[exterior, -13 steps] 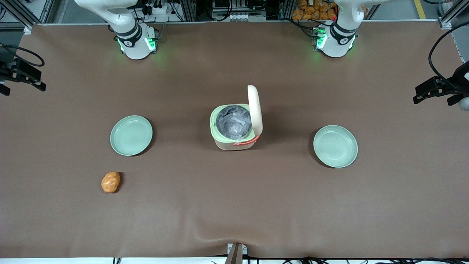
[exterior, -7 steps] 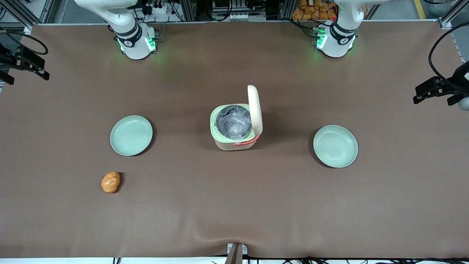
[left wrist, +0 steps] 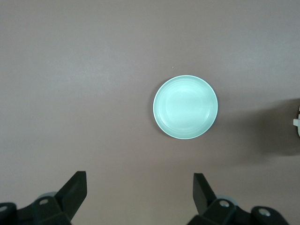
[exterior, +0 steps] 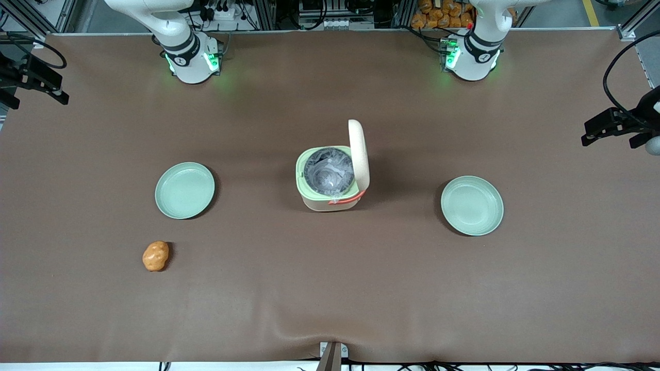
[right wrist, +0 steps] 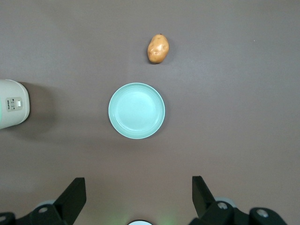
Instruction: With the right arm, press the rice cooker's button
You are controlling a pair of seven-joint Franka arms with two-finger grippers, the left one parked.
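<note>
The cream rice cooker (exterior: 330, 198) stands mid-table with its lid (exterior: 358, 154) swung up, showing the pale green rim and grey inner pot (exterior: 328, 171). Its coral handle (exterior: 346, 200) is on the side nearest the front camera. The right wrist view shows the cooker's side (right wrist: 11, 110) with a small button panel (right wrist: 14, 104). My right gripper (exterior: 33, 77) hangs high at the working arm's end of the table, far from the cooker. In its wrist view the gripper (right wrist: 138, 185) is open and empty, above bare mat.
A pale green plate (exterior: 184, 190) lies between the cooker and the working arm's end, also in the right wrist view (right wrist: 136, 110). An orange potato (exterior: 155, 256) lies nearer the front camera, also in the right wrist view (right wrist: 158, 48). A second plate (exterior: 472, 205) lies toward the parked arm's end.
My right gripper has drifted farther from the front camera at the table's edge. The cooker, plates and potato have not moved.
</note>
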